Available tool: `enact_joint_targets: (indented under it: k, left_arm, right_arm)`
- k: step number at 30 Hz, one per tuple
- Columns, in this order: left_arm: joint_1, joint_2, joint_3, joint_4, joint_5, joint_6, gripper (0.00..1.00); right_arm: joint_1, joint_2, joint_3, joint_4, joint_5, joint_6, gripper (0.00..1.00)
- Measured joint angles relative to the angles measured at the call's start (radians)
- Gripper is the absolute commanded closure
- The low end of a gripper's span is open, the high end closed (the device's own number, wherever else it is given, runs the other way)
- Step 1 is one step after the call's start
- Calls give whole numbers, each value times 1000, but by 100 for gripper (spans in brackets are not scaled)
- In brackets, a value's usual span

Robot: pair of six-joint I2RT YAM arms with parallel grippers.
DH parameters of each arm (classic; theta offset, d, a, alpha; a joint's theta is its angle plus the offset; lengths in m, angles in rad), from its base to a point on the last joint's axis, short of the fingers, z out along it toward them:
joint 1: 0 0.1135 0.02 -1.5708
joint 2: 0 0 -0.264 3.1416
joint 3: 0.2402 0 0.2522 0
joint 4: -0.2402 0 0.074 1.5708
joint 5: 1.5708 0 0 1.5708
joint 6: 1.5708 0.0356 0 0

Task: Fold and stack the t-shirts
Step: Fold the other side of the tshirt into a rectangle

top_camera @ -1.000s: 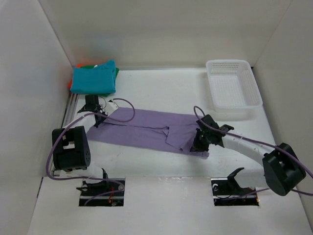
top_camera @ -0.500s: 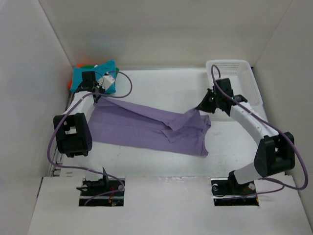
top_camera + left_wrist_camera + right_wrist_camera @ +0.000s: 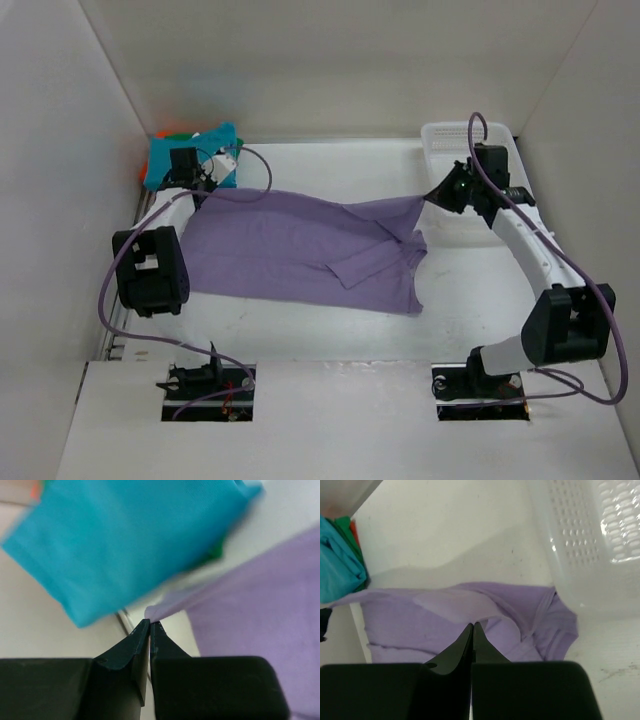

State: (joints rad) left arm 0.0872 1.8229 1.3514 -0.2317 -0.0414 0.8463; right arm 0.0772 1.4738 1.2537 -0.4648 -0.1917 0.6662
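Note:
The lavender t-shirt (image 3: 290,250) lies spread across the table, its far edge lifted and stretched between both grippers. My left gripper (image 3: 200,190) is shut on the shirt's far left edge (image 3: 165,609), right beside the folded stack. My right gripper (image 3: 437,196) is shut on the far right edge (image 3: 460,607), held above the table near the basket. The teal t-shirt (image 3: 195,158) lies folded on top of the stack at the back left, also in the left wrist view (image 3: 135,535). The dark green shirt (image 3: 347,532) and the orange shirt (image 3: 163,134) peek out under it.
A white plastic mesh basket (image 3: 500,205) stands at the back right, just behind my right gripper; it also shows in the right wrist view (image 3: 590,545). White walls close in the table on the left, back and right.
Both grippers have lifted the shirt's far edge and carried it back and outward. The right gripper moved up towards the basket, and the cloth is now stretched wider.

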Motion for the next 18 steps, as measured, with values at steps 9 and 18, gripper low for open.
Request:
enact_joint_targets:
  k: [9,18]
  left_arm:
    - [76,-135,-310,-11,24,166,97]
    - [90,-135,-376,19,23,258,96]
  right_arm:
    - [45,-231,-264,-22,-64,54,100]
    - [63,-255,-309,-24,-91,80,100]
